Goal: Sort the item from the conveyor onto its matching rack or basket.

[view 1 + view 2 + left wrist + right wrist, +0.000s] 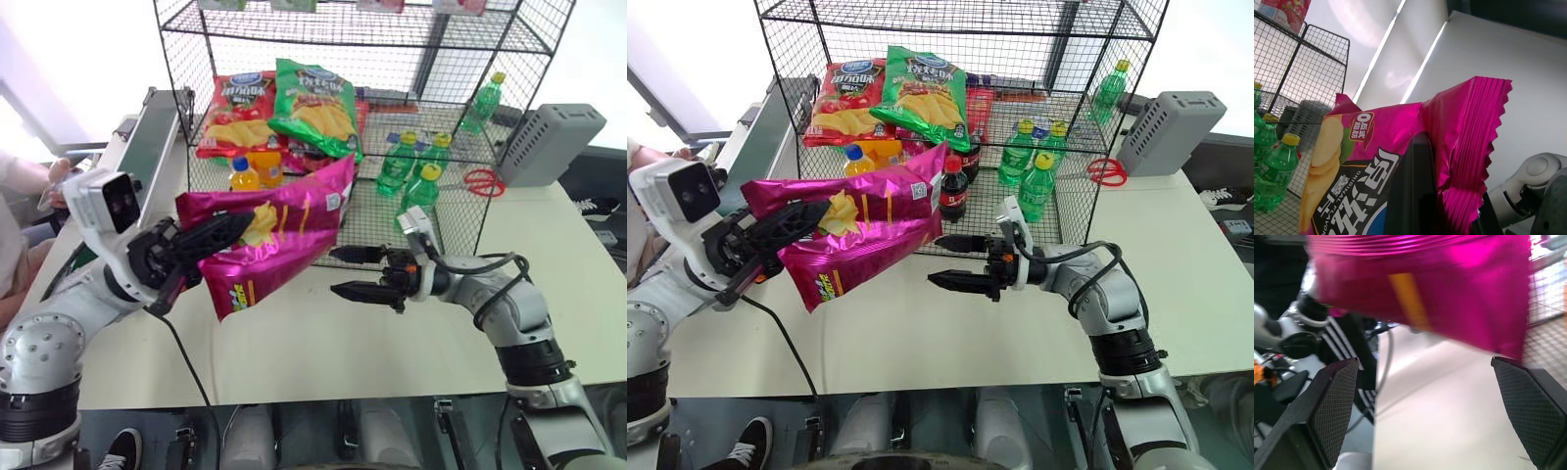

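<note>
Pinched in the left gripper (230, 233), the magenta chip bag (284, 235) hangs clear of the table (323, 343), out in front of the rack (490, 59) and off the conveyor (152, 147), which runs along the table's far left side. Its black fingers are clenched on the bag near one crimped end, so the rest of the bag sags free below and beside them; carrying it high like this probably keeps it from dragging on the tabletop. Just beside the bag's other end, the right gripper (358, 272) points toward it with jaws spread wide and nothing between them, apparently ready to take or steady the loose end. Inside the rack, a red chip bag (238, 113) and a green chip bag (315, 106) lean on the lower shelf, which suggests that is where chips belong. Green bottles (411, 166) stand further right mostly on the level below, an orange bottle (244, 174) in front of the bags. Beyond the rack's right side sits a grey box (549, 142), with red scissors (480, 181) near it
</note>
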{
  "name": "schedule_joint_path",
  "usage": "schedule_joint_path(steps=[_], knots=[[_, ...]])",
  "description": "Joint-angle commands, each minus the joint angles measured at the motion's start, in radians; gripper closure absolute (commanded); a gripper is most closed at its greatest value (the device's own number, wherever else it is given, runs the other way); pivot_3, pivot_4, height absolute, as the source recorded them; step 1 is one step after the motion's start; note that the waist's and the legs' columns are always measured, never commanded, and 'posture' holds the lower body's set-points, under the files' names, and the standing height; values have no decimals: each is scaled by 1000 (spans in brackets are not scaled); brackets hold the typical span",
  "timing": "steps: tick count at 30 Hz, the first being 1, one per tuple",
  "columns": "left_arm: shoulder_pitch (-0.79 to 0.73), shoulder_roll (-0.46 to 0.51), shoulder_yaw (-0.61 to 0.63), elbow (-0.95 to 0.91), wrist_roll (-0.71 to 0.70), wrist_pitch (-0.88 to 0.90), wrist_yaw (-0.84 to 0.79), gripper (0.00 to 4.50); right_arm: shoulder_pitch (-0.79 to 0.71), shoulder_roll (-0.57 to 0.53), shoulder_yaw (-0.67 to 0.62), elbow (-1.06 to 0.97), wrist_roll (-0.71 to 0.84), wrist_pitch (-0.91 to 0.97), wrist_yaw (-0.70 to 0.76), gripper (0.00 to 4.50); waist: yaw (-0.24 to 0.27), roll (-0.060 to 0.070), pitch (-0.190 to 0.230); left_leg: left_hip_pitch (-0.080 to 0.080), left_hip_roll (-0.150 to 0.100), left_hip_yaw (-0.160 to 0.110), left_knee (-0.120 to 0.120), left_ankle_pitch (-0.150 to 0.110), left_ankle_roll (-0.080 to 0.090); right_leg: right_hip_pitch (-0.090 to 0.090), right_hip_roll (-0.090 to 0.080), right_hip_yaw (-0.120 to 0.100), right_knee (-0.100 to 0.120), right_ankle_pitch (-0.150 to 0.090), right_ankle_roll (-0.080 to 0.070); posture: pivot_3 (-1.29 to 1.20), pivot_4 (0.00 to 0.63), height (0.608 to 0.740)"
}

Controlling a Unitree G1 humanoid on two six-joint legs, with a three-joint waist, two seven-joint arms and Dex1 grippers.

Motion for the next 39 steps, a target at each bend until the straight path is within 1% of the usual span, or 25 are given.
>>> schedule_joint_path(steps=[1,3,4,5,6,9,11,14,17,20,25,28,34,35,36,39], knots=[[-22,11,41,-51,-67,8,27,4466,-7,-17,-59,12,28,1,10,0,-1,0,0,0,0,0,0,0,0,0,0,0,0,0,0,0,150,740],[-22,13,42,-54,-68,10,31,4466,-3,-18,-77,-18,97,76,14,0,-1,0,0,0,0,0,0,0,0,0,0,0,0,0,0,0,150,740],[-23,12,41,-53,-65,10,32,4466,-3,-23,-86,-35,151,143,17,0,-1,0,0,0,0,0,0,0,0,0,0,0,0,0,0,0,150,740],[-27,9,40,-50,-63,10,33,4466,4,-36,-86,-69,197,188,40,0,-2,0,0,0,0,0,0,0,0,0,0,0,0,0,0,0,150,740],[-33,6,38,-47,-66,11,36,4466,9,-40,-87,-92,220,208,47,0,-2,0,0,0,0,0,0,0,0,0,0,0,0,0,0,0,150,740],[-59,-3,26,-49,-96,19,58,4466,-16,-31,-115,-95,336,336,11,0,-1,0,0,0,0,-1,0,0,0,0,0,0,0,0,0,0,150,740],[-65,-4,20,-40,-85,26,53,4466,-27,-27,-120,-116,380,371,2,0,-2,0,0,0,0,-1,0,0,0,0,0,0,0,0,0,0,150,740],[-75,-17,7,-20,-58,24,40,4466,-35,-11,-93,-163,412,404,-16,0,-2,0,0,0,0,-1,0,0,0,0,0,0,0,0,0,0,150,740],[-87,-37,5,-1,-43,17,47,4466,-31,-2,-74,-181,397,397,-26,0,-1,0,0,0,0,-1,0,0,0,0,1,0,0,0,0,0,150,740],[-90,-53,9,15,-8,4,41,4466,-20,-24,-54,-193,368,385,-13,0,1,0,0,0,0,-1,0,0,0,0,0,0,0,0,0,0,150,740],[-75,-57,17,32,52,2,5,4466,-7,-30,-56,-189,370,387,-21,0,0,0,0,0,0,-1,0,0,0,0,0,0,0,0,0,0,150,740],[-66,-64,14,36,81,-2,-9,4500,-14,-25,-57,-180,359,380,-33,762,-2,0,0,0,0,-1,0,0,0,0,0,0,0,0,0,0,150,740],[-65,-80,16,40,123,-10,-25,4500,-9,-29,-42,-174,327,357,-19,3700,-1,0,0,0,0,-1,0,0,0,0,0,0,0,0,0,0,150,740],[-66,-81,16,42,132,-11,-29,4500,-9,-29,-39,-173,320,350,-17,4080,-1,0,0,0,0,-1,0,0,0,0,0,0,0,0,0,0,150,740],[-66,-79,19,46,138,-9,-33,4500,-8,-31,-34,-172,311,339,-9,4252,-1,0,0,0,0,-1,0,0,0,0,0,0,0,0,0,0,150,740],[-67,-75,29,61,167,-17,-36,4500,-6,-35,-28,-163,286,321,-5,4252,-1,0,0,0,0,-1,0,0,0,0,0,0,0,0,0,0,150,740]])
